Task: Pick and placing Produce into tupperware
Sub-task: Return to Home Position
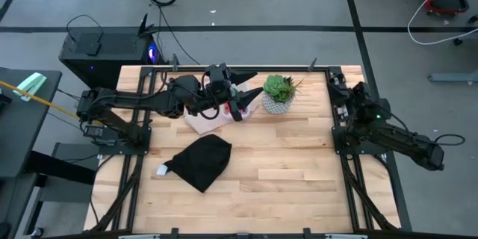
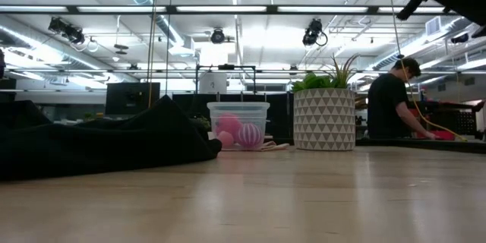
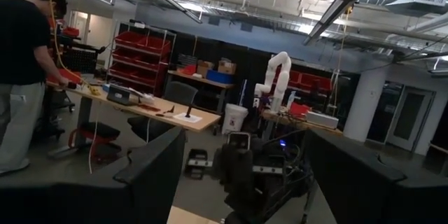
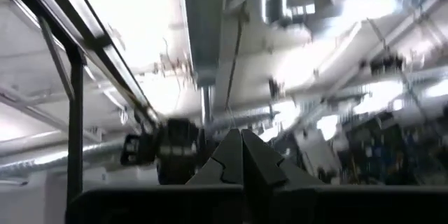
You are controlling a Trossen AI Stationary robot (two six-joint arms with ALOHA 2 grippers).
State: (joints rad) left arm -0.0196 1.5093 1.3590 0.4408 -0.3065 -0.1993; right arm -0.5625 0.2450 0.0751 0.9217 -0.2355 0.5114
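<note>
The clear tupperware stands on the table at the back, left of the plant pot. Inside it lie pieces of produce: a pink one and a magenta-purple striped one. In the high view my left arm covers most of the tub. My left gripper hangs open high above that spot, pointing toward the plant and a little upward, with nothing between its fingers. My right gripper is shut and empty, drawn back by its own base at the table's right edge and pointing up at the ceiling.
A green succulent in a white patterned pot stands right of the tub. A pale pinkish sheet lies beside the tub. A crumpled black cloth lies left of the table's middle. A person works at a bench beyond the table.
</note>
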